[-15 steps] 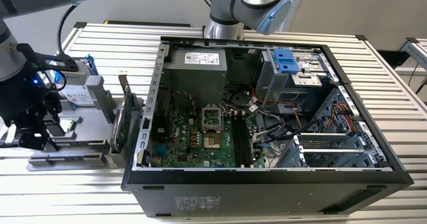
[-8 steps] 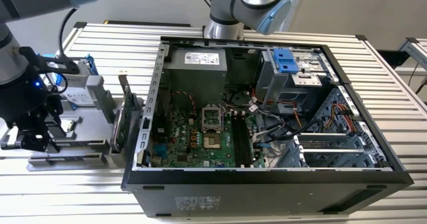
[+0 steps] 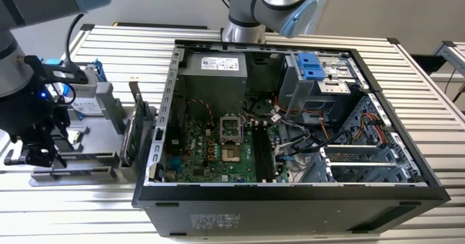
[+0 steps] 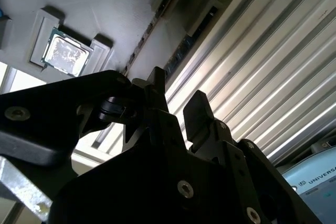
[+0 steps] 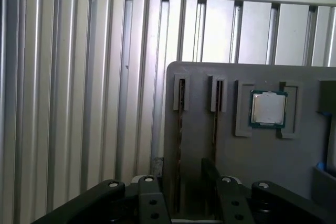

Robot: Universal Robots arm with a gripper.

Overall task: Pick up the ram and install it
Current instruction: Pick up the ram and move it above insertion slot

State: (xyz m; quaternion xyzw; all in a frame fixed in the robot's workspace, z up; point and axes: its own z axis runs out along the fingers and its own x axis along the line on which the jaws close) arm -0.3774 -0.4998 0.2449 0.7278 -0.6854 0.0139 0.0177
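Two ram sticks stand edge-on in slots of a grey holder tray (image 5: 205, 82); in the first wrist view they show as thin dark strips, one ram (image 5: 180, 129) and a second (image 5: 214, 121) beside it. The second wrist view shows them too, as ram (image 4: 148, 32) and ram (image 4: 181, 53). My gripper (image 5: 184, 195) hovers just above the tray, open, its black fingers (image 5: 152, 203) straddling the line of the first stick without touching it. In the exterior view the gripper (image 3: 36, 151) hangs over the tray (image 3: 73, 162) at the exterior view's left, beside the open computer case (image 3: 291, 195).
A silver processor chip (image 5: 268, 108) lies in a recess of the tray. A green expansion card (image 3: 134, 124) stands between tray and case, with a drive in a blue frame (image 3: 76, 99) behind. The motherboard (image 3: 218, 151) has dark memory slots (image 3: 263, 151). A second arm's base (image 3: 243, 29) rises behind the case.
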